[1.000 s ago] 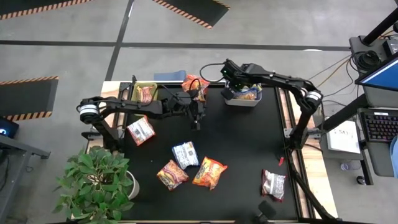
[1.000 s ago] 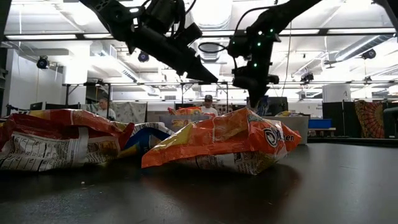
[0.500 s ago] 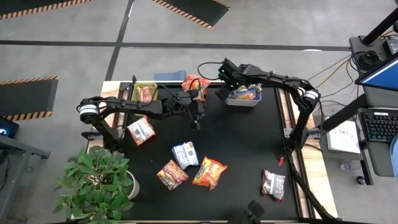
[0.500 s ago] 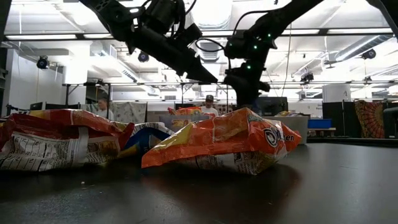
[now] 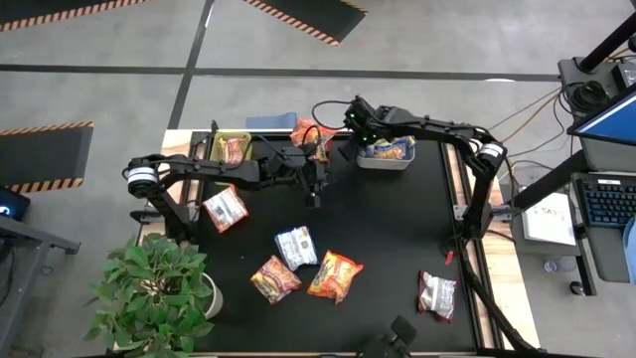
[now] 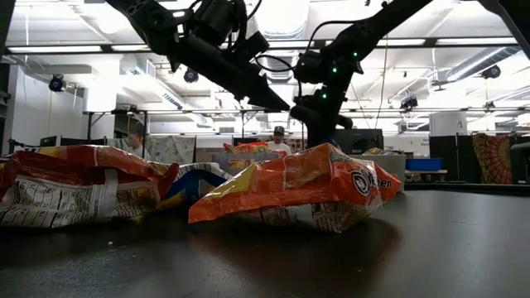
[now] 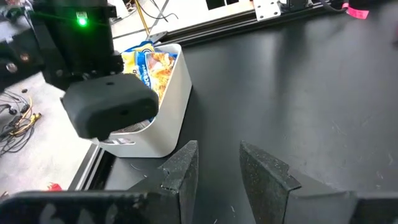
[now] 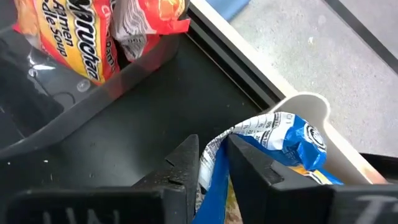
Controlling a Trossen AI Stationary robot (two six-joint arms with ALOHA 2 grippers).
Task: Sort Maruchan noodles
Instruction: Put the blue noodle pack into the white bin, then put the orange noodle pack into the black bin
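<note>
My right gripper [image 8: 212, 152] hangs at the far edge beside the white bin's [image 5: 390, 161] left rim and is shut on a blue-and-yellow packet [image 8: 283, 140]. More blue-and-yellow packets lie in that bin [image 7: 152, 65]. A dark bin [image 5: 311, 134] to its left holds orange packets [image 8: 81, 37]. My left gripper [image 5: 314, 197] hovers open over bare tabletop and holds nothing. Loose on the table lie a white-and-red packet [image 5: 226, 208], a blue-and-white one [image 5: 296, 247], two orange ones [image 5: 275, 278] [image 5: 335, 275] and another white-and-red one [image 5: 437, 294]. My right gripper pinches the blue-and-yellow packet's crimped silver end [image 8: 217, 140] between its two fingers [image 8: 183, 158]. The rest of the packet reaches away from the fingers to the white bin's rim [image 8: 308, 102]; whether it rests there, I cannot tell.
A green bin [image 5: 232, 149] with one packet stands at the far left corner. A potted plant [image 5: 159, 293] overhangs the near left corner. Open black tabletop lies between the bins and the loose packets. People stand in the room beyond the table [image 6: 278, 141].
My right gripper has moved toward the table's left, from above the middle of the white bin to its left rim, near the dark bin. More of the packets in the white bin now shows from above.
</note>
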